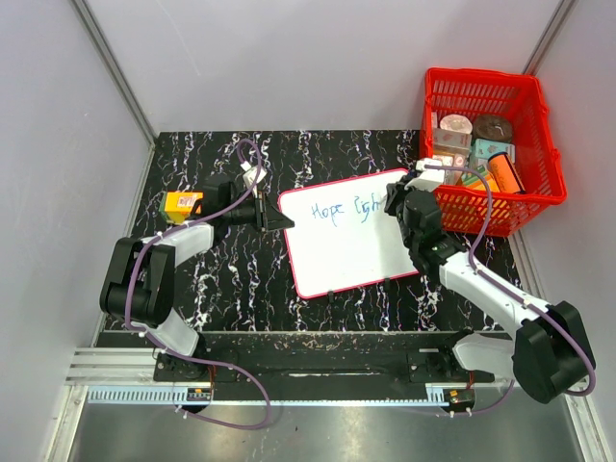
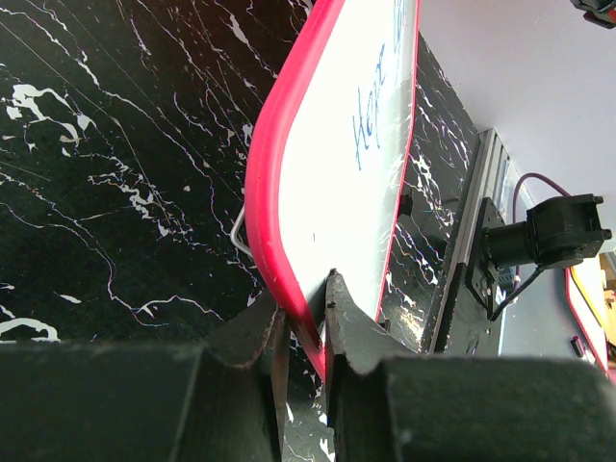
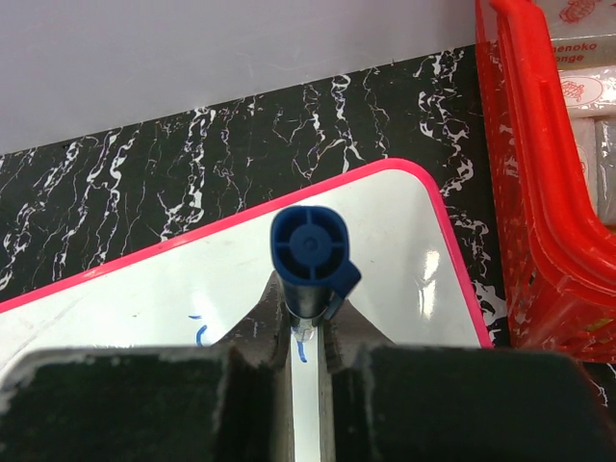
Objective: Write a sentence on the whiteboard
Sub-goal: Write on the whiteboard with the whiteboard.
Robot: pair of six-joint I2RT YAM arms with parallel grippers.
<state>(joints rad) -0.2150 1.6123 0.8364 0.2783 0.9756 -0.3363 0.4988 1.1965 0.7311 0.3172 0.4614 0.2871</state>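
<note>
The whiteboard [image 1: 351,252], white with a red-pink frame, lies tilted on the black marbled table. Along its top runs the sentence [image 1: 339,209] in thin blue marker, one line reading roughly "Hope ligh". My left gripper [image 1: 277,219] is shut on the whiteboard's left edge; in the left wrist view the red frame [image 2: 274,183] is pinched between the fingers [image 2: 351,327]. My right gripper [image 1: 397,204] hovers over the board's top right and is shut on a blue marker [image 3: 308,252], held upright with its tip down on the white surface [image 3: 395,260] beside fresh blue strokes [image 3: 199,333].
A red plastic basket [image 1: 527,207] holding several packets and tins stands at the back right, close to my right arm, and its wall [image 3: 534,192] shows in the right wrist view. A small yellow-orange box [image 1: 181,204] sits at the left by my left arm. Grey walls enclose the table.
</note>
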